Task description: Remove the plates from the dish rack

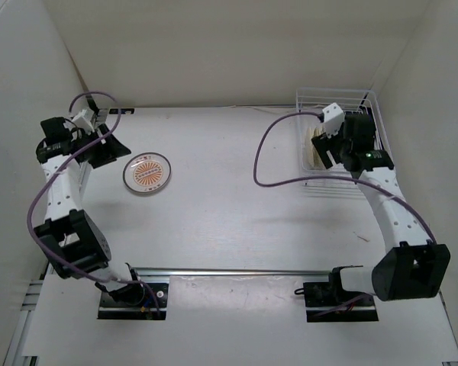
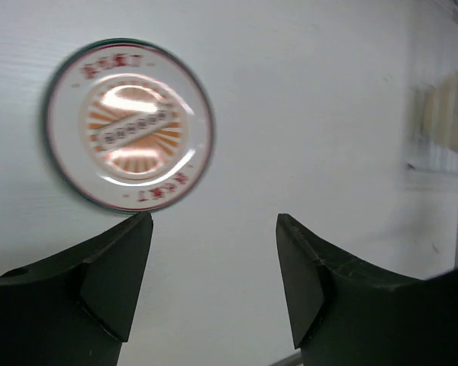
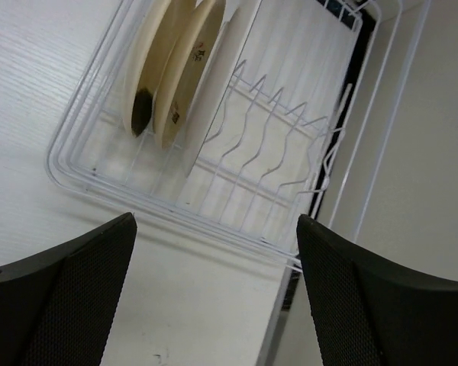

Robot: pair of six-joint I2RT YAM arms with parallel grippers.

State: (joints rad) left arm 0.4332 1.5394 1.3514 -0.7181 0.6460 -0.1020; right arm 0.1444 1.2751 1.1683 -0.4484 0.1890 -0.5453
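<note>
White table [image 1: 229, 206], pale walls on three sides. All positions are taken from the dish rack [image 1: 332, 93].

Orange-patterned plate [image 1: 147, 173]: lies flat on the table, well apart from the dish rack, far off its left side. Face up, pattern readable in your left wrist view [image 2: 128, 124].

Left gripper [image 1: 107, 149]: just beside that plate, on the side away from the dish rack. Jaws stand apart with only bare table between them [image 2: 214, 229]. The plate sits beyond the fingertips, nearer the left finger [image 2: 114, 267], and is not gripped. You hold nothing here.

Right gripper [image 1: 332, 149]: over the left part of the dish rack. Jaws are wide and empty [image 3: 217, 229]. The rack's near rim [image 3: 99, 191] runs just past your fingertips.

Beige plate [image 3: 141, 76]: upright on edge in the rack's left end, dark patch low on its face. It lies beyond and to the left of the gap between your fingers.

Second plate [image 3: 187, 69]: upright beside the beige one, small dark marks on its face. It is likewise off to the left and untouched. You cannot tell from these views whether the two plates touch.
</note>
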